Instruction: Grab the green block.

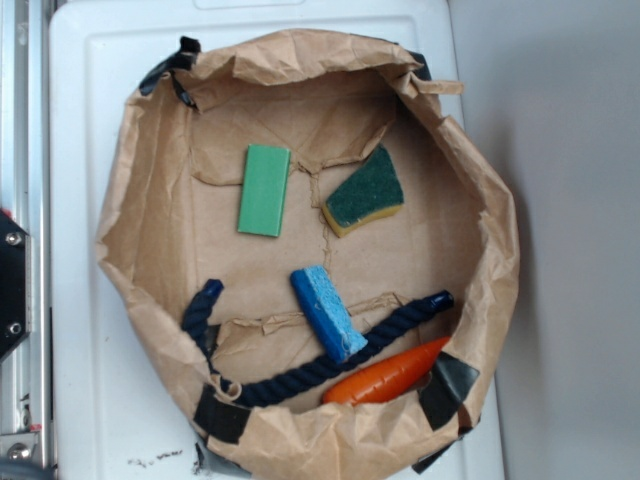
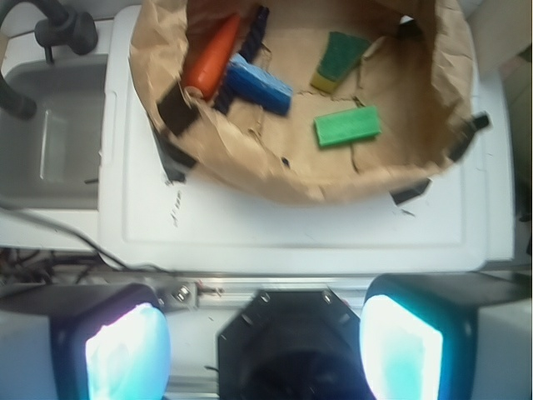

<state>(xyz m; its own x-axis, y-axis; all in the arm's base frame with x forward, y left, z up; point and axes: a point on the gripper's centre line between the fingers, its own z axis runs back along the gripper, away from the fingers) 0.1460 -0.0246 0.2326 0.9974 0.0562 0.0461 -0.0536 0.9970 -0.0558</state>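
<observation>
Exterior: inside the paper bag (image 1: 140, 260), green block (image 1: 265, 190) flat near the back, just left of the green sponge (image 1: 366, 194). Nearer the front, blue sponge (image 1: 328, 313) lying over the rope (image 1: 330, 365), carrot (image 1: 390, 375) beside it.

Wrist: fingers (image 2: 125, 354) spread wide, holding nothing, well short of the bag (image 2: 250, 167). Block (image 2: 347, 127) flat on the bag floor, clear of blue sponge (image 2: 258, 85), carrot (image 2: 212, 57) and green sponge (image 2: 337, 60).

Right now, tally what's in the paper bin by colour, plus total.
Green: 2 (green block, dark-green sponge with yellow underside)
Blue: 2 (blue sponge, navy rope)
Orange: 1 (carrot)
Total: 5
</observation>
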